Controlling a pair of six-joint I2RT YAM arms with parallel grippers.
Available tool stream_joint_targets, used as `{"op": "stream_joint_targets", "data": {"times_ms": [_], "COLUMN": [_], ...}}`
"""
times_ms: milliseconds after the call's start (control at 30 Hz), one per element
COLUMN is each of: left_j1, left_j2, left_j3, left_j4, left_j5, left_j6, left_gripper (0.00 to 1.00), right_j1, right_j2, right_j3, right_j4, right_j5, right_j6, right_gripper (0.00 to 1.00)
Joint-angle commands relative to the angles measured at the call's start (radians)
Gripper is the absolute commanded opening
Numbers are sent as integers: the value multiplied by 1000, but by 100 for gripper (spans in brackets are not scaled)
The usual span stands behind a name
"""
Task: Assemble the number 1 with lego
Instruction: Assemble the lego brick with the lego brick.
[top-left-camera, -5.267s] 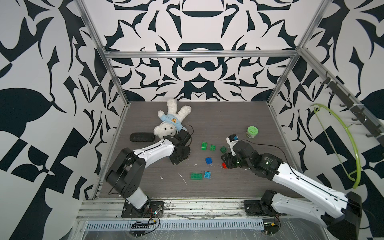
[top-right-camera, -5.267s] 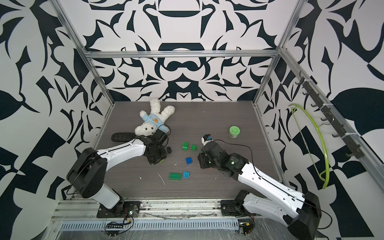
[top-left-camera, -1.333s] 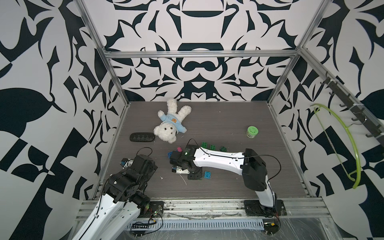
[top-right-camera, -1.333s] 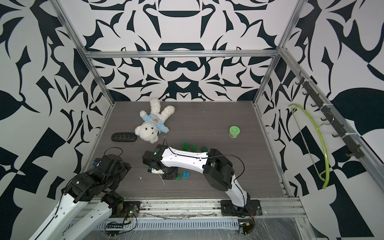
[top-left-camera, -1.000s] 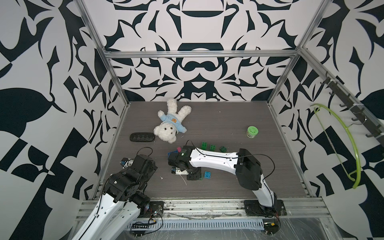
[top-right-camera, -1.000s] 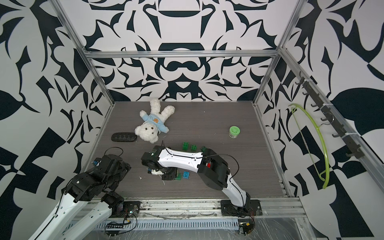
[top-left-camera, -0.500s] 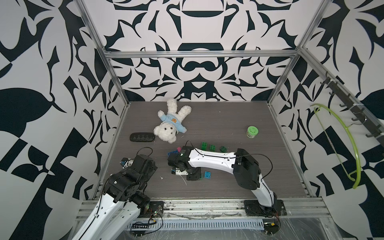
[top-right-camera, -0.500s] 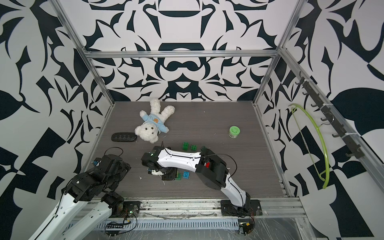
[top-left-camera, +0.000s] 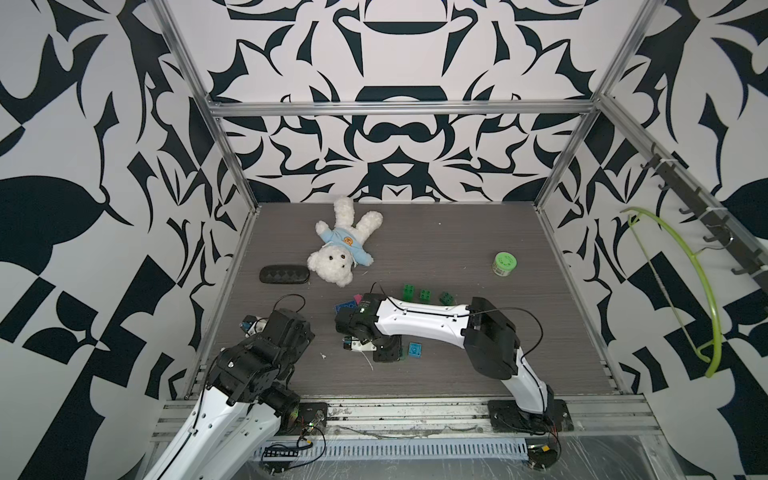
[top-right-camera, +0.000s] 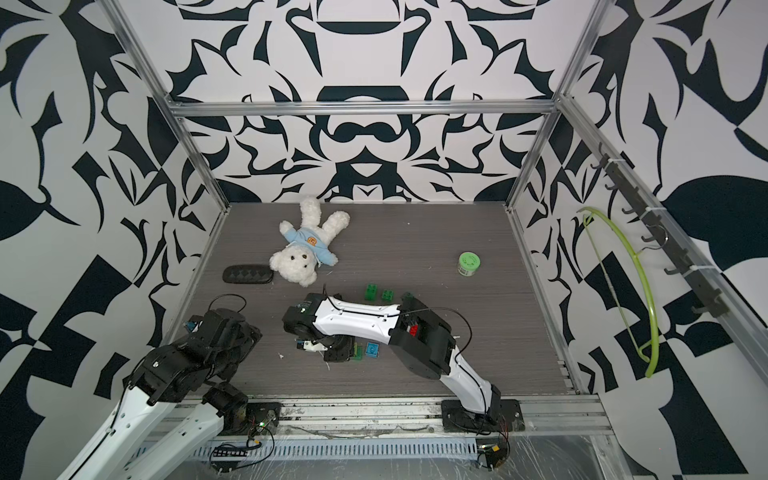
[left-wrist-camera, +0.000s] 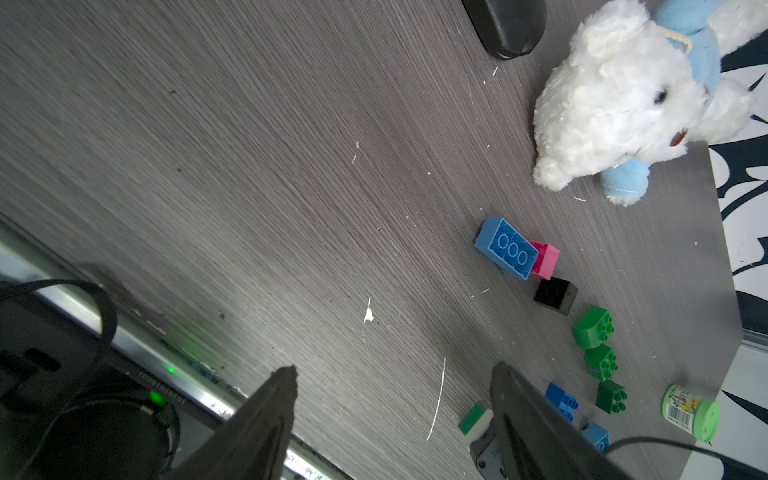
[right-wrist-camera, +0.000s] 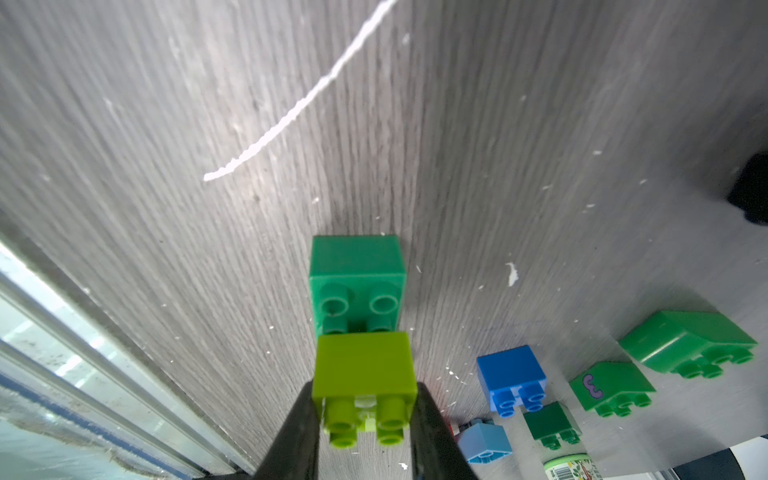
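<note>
In the right wrist view my right gripper is shut on a lime lego brick, studs towards the camera. Straight beyond it lies a green brick on the table, and the lime one covers its nearer studs; whether they touch is unclear. Beside them lie blue, light blue and several green bricks. In both top views the right gripper is low at the front middle. My left gripper is open and empty above bare table at the front left. A blue-and-pink pair and a black brick lie farther off.
A white teddy bear and a black case lie at the back left. The green-lidded jar stands at the back right. Three green bricks sit in a row behind the right arm. A metal rail runs along the front edge.
Since five seconds ago the left arm has pulled back to the front left and the right arm has reached across to the front middle. Over the last second only its elbow shifted slightly left.
</note>
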Motion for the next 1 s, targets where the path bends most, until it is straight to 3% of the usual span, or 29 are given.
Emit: {"op": "stream_joint_targets", "data": {"times_ms": [0, 467, 767, 967], "left_j1": [5, 5, 4, 4], "left_j2": [8, 19, 21, 27], "left_j3": [16, 13, 9, 2], "left_j4": [-19, -6, -5, 4], "left_j5": [-6, 3, 4, 8], "left_j6": [15, 17, 18, 20], "left_gripper": [79, 79, 79, 79], "right_j1": [4, 5, 4, 4], "right_j2": [6, -38, -15, 1], "right_j3": [-36, -104, -136, -196], "right_j4": [88, 154, 171, 230], "right_j5": [-31, -98, -13, -20], "right_j6": [15, 48, 62, 60], "right_gripper": [5, 5, 4, 3]}}
